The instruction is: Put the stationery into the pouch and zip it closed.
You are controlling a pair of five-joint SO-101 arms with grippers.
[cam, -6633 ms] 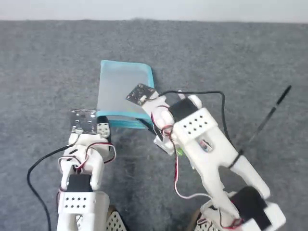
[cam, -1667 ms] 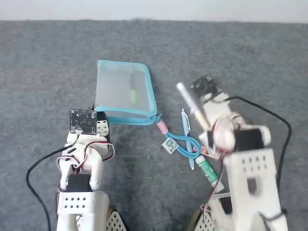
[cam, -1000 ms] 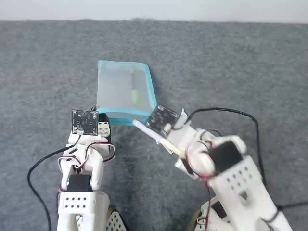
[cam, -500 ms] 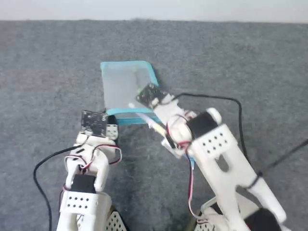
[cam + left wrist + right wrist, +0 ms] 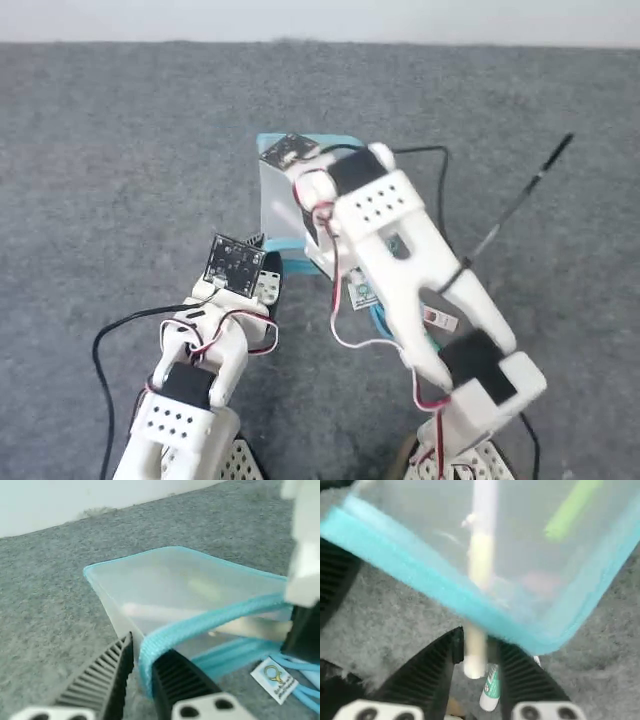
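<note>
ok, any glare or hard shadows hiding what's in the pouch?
High view: soft light, no hard shadows, but the right arm covers much of the translucent blue-trimmed pouch. Left wrist view: no glare, long white pen visible inside. Right wrist view: likewise, plus green stick.

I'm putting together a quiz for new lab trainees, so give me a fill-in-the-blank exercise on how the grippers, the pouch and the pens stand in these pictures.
1. The left gripper is shut on the rim of the translucent teal-edged plastic pouch, whose zipper is ___.
2. The slim white pen held by the right gripper is partly ___ the pouch.
3. The stick-shaped item lying in the pouch is ___ in colour.
Missing words: open; inside; green.
</note>
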